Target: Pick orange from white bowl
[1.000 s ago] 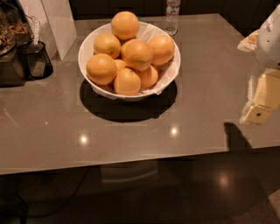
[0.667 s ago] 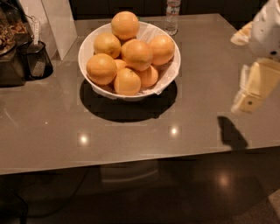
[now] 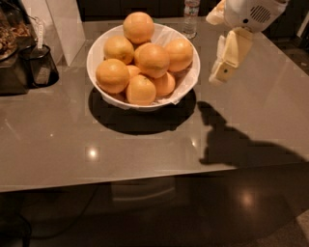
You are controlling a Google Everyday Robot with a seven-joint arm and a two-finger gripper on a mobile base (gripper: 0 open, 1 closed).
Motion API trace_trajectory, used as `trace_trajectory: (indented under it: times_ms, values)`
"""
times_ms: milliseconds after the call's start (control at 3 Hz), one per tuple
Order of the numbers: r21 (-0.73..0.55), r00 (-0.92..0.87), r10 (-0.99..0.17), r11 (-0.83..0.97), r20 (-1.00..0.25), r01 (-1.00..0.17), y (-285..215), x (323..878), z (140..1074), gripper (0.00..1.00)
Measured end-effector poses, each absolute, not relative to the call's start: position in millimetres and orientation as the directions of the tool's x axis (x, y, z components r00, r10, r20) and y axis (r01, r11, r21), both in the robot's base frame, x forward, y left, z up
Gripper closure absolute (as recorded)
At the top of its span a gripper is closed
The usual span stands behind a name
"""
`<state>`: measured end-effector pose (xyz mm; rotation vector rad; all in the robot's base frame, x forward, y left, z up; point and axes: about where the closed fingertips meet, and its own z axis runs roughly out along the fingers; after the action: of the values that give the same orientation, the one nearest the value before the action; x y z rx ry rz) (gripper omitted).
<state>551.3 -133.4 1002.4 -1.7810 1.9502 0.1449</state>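
A wide white bowl [image 3: 96, 50] with a crinkled white liner stands on the grey table, left of centre and towards the back. It holds a pile of several oranges; the topmost orange [image 3: 138, 27] sits at the back, and another orange [image 3: 152, 60] lies in the middle. My gripper [image 3: 221, 70], cream-coloured, hangs from the top right. It is above the table, just right of the bowl's rim, and touches nothing. It holds nothing that I can see.
A clear water bottle [image 3: 191, 14] stands behind the bowl. A white box [image 3: 65, 24], a black cup [image 3: 42, 67] and a dark appliance [image 3: 9, 53] stand at the left. The arm's shadow [image 3: 231, 142] lies on the table [image 3: 58, 149].
The gripper has moved up and to the left, from the right edge of the table to just beside the bowl. The bowl and oranges have not moved.
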Motion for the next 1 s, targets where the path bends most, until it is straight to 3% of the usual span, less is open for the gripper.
trace_trajectory:
  times_ms: [333, 1000]
  values:
    - [-0.228, 0.042, -0.878, 0.078, -0.477, -0.97, -95.4, 589.8, 997.1, 0.0]
    - [-0.226, 0.048, -0.852, 0.084, -0.522, -0.97, -82.3, 603.0, 993.3, 0.0]
